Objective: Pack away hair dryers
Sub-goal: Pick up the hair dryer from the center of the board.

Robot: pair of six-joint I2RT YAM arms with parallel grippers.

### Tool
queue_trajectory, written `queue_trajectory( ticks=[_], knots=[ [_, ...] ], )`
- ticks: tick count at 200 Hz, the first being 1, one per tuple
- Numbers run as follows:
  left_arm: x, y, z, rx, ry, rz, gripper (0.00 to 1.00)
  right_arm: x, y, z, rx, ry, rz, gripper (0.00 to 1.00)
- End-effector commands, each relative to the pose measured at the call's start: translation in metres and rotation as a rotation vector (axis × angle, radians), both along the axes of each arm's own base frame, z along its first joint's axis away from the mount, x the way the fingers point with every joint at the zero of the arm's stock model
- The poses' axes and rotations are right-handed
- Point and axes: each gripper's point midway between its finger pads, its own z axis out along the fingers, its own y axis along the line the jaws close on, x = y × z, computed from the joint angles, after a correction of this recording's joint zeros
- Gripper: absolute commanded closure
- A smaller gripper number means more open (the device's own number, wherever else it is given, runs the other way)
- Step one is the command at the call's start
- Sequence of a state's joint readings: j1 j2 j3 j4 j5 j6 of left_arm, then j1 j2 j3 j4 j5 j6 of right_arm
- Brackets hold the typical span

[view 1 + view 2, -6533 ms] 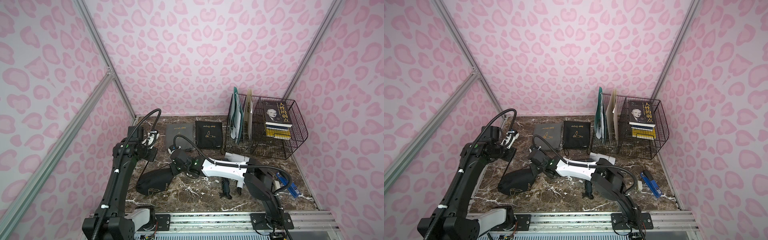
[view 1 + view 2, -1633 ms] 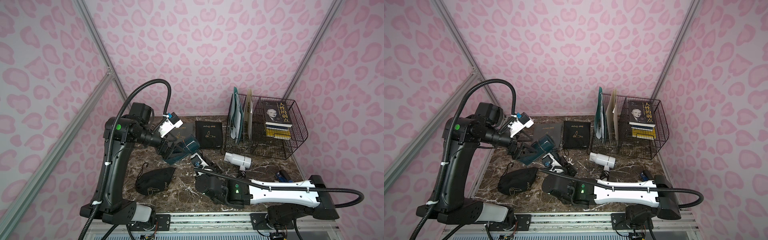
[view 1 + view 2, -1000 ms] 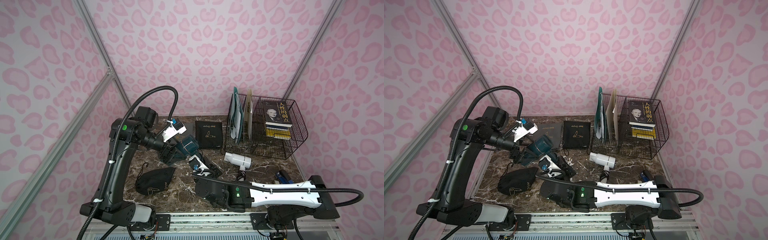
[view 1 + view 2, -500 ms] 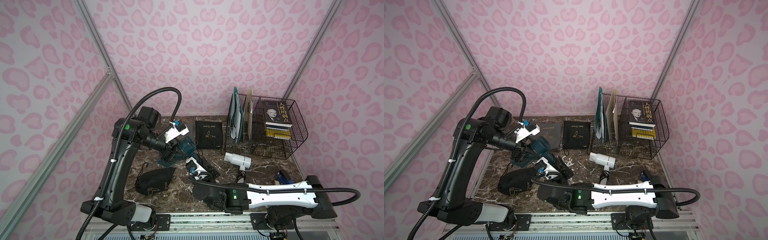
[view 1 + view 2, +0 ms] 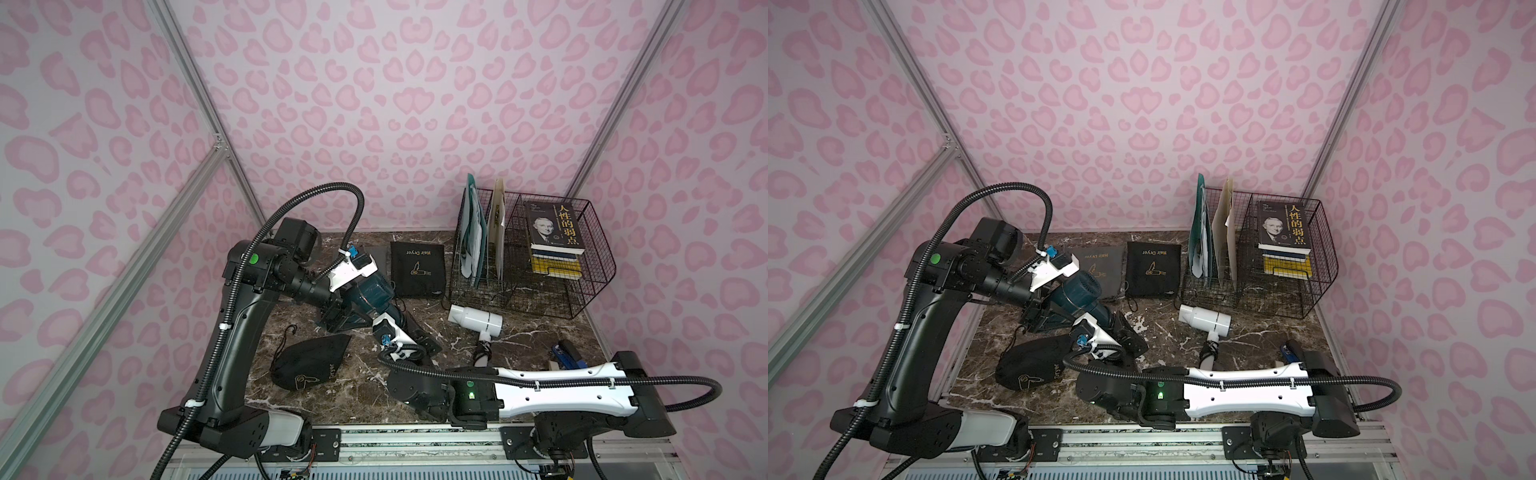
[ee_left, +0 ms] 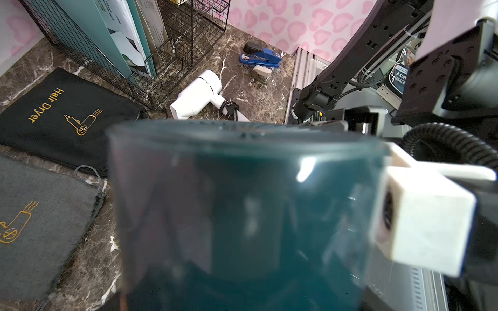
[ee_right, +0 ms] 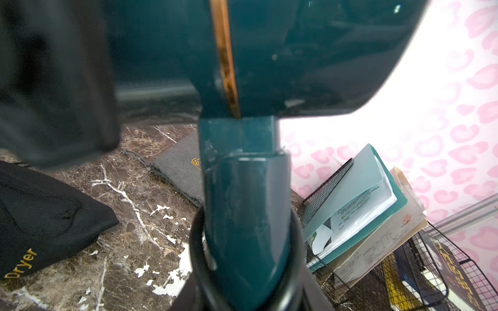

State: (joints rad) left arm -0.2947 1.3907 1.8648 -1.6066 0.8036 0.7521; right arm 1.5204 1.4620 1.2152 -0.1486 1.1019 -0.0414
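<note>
Showing the teal hair dryer (image 5: 372, 293) held clear of the marble table (image 5: 532, 336), left of centre, we mark it between the two arms. The right gripper (image 5: 397, 318) is on its near side with jaws closed narrowly on the handle. In the right wrist view the handle rises from between them to the barrel. The left gripper (image 5: 338, 316) sits at the barrel's left side. The barrel fills the left wrist view, and we cannot tell whether these jaws press on it or stand clear. The white hair dryer (image 5: 473, 320) lies on its side on the table to the right, just in front of the wire rack (image 5: 536, 299), with a black cord bunched at its handle. We also label a bulging black drawstring pouch (image 5: 309, 365) at the near left, a flat black pouch (image 5: 417, 268) and a grey pouch (image 5: 1100, 266) at the far edge, and a blue stapler (image 6: 260, 55) at the near right.
</note>
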Motion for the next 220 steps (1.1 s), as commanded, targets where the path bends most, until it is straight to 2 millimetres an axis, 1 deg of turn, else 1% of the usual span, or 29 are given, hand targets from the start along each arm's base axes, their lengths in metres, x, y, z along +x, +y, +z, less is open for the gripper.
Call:
queue_trajectory(
  ticks=[1,20,38,46,55,61,63,66,75,80,82,93,108,114,130,145,151,157,169,176,178,182,204,220],
  knots=[
    [-0.04,0.009,-0.008,0.045,0.216,-0.011,0.2,0.002,0.0,0.009,0.053,-0.016,-0.026,1.0],
    [-0.04,0.008,-0.008,0.046,0.22,-0.017,0.25,0.001,0.003,0.01,0.053,-0.018,-0.021,1.0],
    [-0.039,0.007,-0.009,0.048,0.23,-0.016,0.34,0.0,0.004,0.011,0.056,-0.02,-0.018,1.0],
    [-0.04,0.007,-0.009,0.048,0.228,-0.019,0.4,0.0,0.006,0.011,0.056,-0.018,-0.012,1.0],
    [-0.041,0.007,-0.009,0.048,0.228,-0.018,0.52,0.0,0.007,0.01,0.054,-0.017,-0.01,1.0],
    [-0.041,0.008,-0.009,0.049,0.226,-0.017,0.63,0.0,0.008,0.01,0.051,-0.017,-0.009,1.0],
    [-0.041,0.008,-0.009,0.05,0.226,-0.018,0.68,0.0,0.008,0.01,0.048,-0.017,-0.01,1.0],
    [-0.041,0.008,-0.009,0.052,0.224,-0.017,0.74,-0.001,0.009,0.01,0.051,-0.016,-0.007,1.0],
    [-0.04,0.009,-0.01,0.056,0.222,-0.014,0.88,-0.001,0.008,0.011,0.054,-0.013,-0.01,1.0],
    [-0.04,0.009,-0.01,0.059,0.219,-0.013,0.95,-0.001,0.009,0.01,0.056,-0.006,-0.005,0.97],
    [-0.04,0.009,-0.01,0.061,0.217,-0.013,0.97,-0.001,0.009,0.01,0.057,-0.004,-0.002,0.95],
    [-0.04,0.011,-0.01,0.071,0.207,-0.01,0.98,-0.002,0.009,0.009,0.056,0.007,0.011,0.77],
    [-0.038,0.012,-0.008,0.079,0.187,-0.006,0.98,-0.003,0.01,0.006,0.05,0.036,0.034,0.63],
    [-0.038,0.012,-0.006,0.079,0.178,-0.004,0.98,-0.002,0.01,0.005,0.053,0.055,0.043,0.58],
    [-0.035,0.012,-0.003,0.083,0.162,0.0,0.98,-0.004,0.014,0.003,0.065,0.128,0.102,0.53],
    [-0.032,0.012,-0.001,0.085,0.153,0.007,0.98,-0.008,0.016,0.003,0.081,0.176,0.157,0.51],
    [-0.03,0.012,0.001,0.084,0.147,0.01,0.98,-0.011,0.017,0.003,0.083,0.197,0.185,0.5],
    [-0.03,0.012,0.001,0.084,0.147,0.011,0.98,-0.015,0.017,0.004,0.087,0.225,0.212,0.47],
    [-0.029,0.012,0.002,0.085,0.142,0.008,0.98,-0.021,0.017,0.005,0.089,0.281,0.256,0.47],
    [-0.029,0.012,0.002,0.082,0.138,0.006,0.98,-0.025,0.016,-0.001,0.072,0.323,0.284,0.47],
    [-0.029,0.012,0.003,0.081,0.138,0.006,0.98,-0.026,0.017,0.008,0.091,0.328,0.293,0.47],
    [-0.029,0.011,0.003,0.078,0.139,0.007,0.98,-0.027,0.016,0.012,0.099,0.341,0.304,0.47],
    [-0.034,0.009,0.007,0.051,0.143,-0.002,0.98,-0.036,0.009,0.014,0.104,0.451,0.389,0.47],
    [-0.038,0.008,0.008,0.033,0.147,-0.013,0.98,-0.042,0.003,0.022,0.151,0.54,0.483,0.48]
  ],
)
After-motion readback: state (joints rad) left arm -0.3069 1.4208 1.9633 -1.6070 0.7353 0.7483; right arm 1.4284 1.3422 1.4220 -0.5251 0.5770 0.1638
